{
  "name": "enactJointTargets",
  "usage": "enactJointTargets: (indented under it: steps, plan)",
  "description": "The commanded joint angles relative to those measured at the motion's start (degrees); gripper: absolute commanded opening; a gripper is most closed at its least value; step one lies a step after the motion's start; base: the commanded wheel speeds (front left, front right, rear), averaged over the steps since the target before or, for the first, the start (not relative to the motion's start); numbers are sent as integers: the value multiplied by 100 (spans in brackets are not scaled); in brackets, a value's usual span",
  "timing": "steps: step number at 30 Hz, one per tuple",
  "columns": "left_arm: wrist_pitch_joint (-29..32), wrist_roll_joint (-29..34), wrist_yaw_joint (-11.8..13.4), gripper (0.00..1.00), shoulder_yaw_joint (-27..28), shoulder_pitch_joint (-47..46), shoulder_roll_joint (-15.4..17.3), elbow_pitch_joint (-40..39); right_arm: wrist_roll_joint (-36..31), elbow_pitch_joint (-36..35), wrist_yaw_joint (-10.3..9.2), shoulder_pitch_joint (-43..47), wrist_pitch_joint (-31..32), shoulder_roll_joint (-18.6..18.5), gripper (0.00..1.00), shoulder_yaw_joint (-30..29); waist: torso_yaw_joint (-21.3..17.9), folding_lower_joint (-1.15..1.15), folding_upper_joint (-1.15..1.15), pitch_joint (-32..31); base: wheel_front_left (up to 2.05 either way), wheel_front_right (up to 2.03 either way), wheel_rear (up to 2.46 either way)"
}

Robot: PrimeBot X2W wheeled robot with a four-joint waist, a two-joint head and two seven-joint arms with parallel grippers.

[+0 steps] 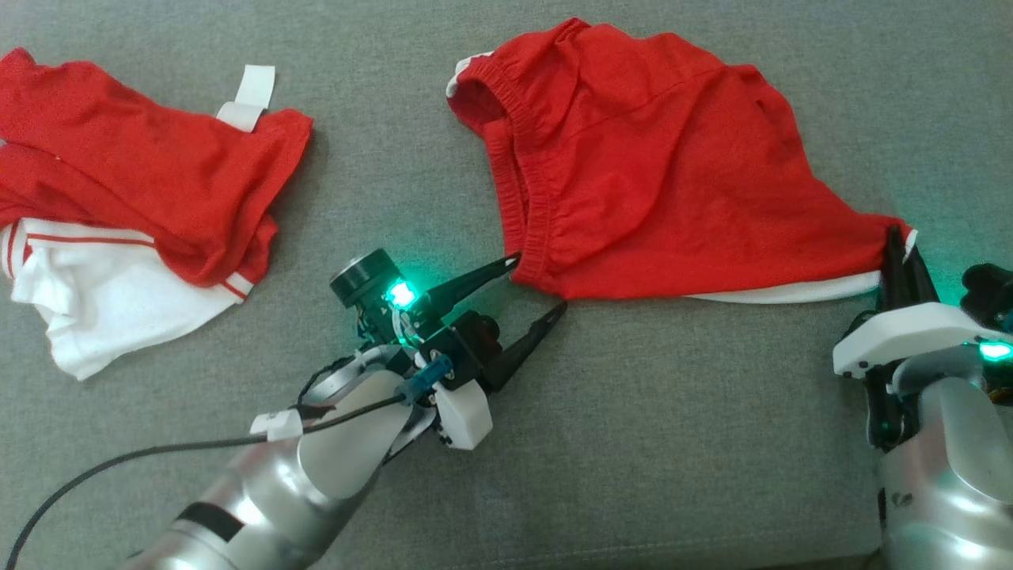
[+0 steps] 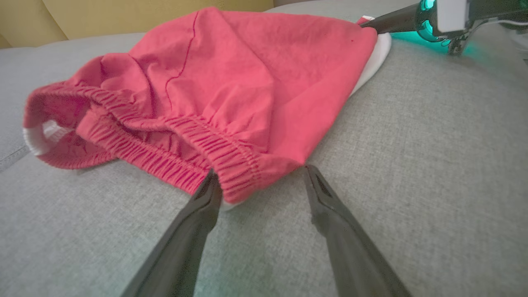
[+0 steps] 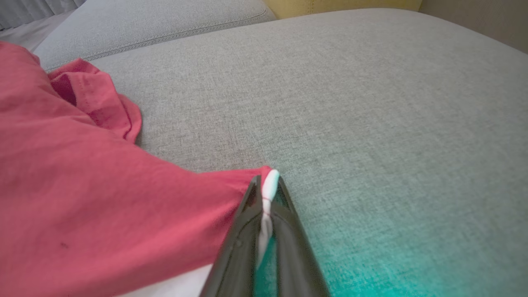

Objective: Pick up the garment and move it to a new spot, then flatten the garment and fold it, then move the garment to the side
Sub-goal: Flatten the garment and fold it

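Silver left arm (image 1: 316,467) entering from 7 o'clock, left tool (image 1: 538,281) spread wide, pointing to 2 o'clock, right arm (image 1: 942,459) at 4 o'clock, right tool (image 1: 902,247) pointing to 12, pinched on garment (image 1: 649,158) corner

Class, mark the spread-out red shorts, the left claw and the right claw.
red shorts (image 1: 673,158): head view, middle of the fabric.
left claw (image 1: 540,281): head view, midway between its open fingertips.
right claw (image 3: 269,181): right wrist view, midway between its shut fingertips.
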Motion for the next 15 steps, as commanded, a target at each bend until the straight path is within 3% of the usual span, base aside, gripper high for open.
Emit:
enactJointTargets:
  steps: [1,15]
  plan:
    - [-29,33,9,100,82,-253,106,-153,56,36,37,-60,13,-30,0,145,-7,1,0,23,0,0,0]
    - [-29,-66,9,100,-250,-445,101,196,152,125,37,-142,-42,-30,0,286,-121,1,0,119,0,0,0]
